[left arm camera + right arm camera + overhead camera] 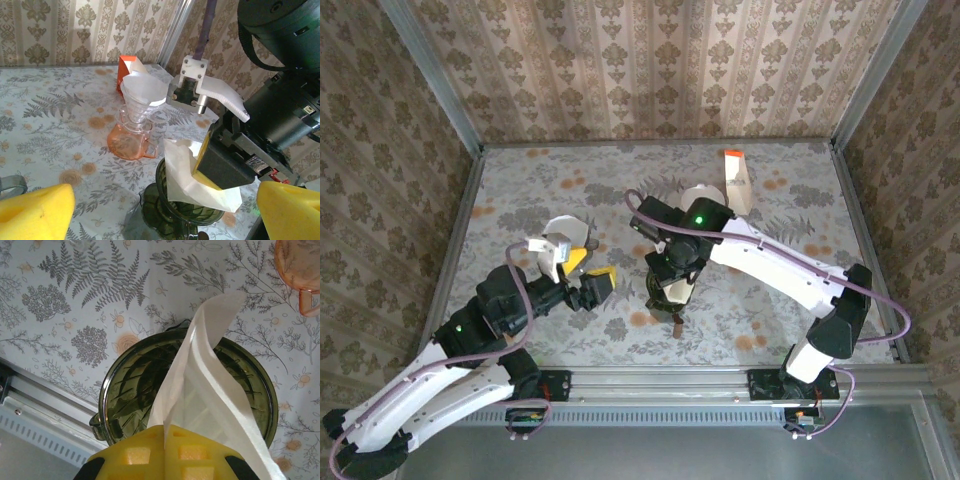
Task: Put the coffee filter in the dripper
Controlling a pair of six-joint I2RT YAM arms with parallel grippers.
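A dark green glass dripper [130, 390] stands on the table near the front, also seen from above [658, 296] and from the left wrist [172, 212]. A white paper coffee filter [220, 390], folded flat, hangs tilted with its lower part inside the dripper's bowl. My right gripper [165, 440] is shut on the filter's edge, directly above the dripper [672, 285]. The filter [187, 172] leans over the rim on one side. My left gripper [588, 275] is open to the left of the dripper, its yellow pads [35, 210] wide apart with nothing between them.
A clear dripper [131, 140] with a white filter in it stands on a pink glass server farther back [705, 200]. An orange and white box [734, 178] lies behind it. Patterned walls and metal rails enclose the table.
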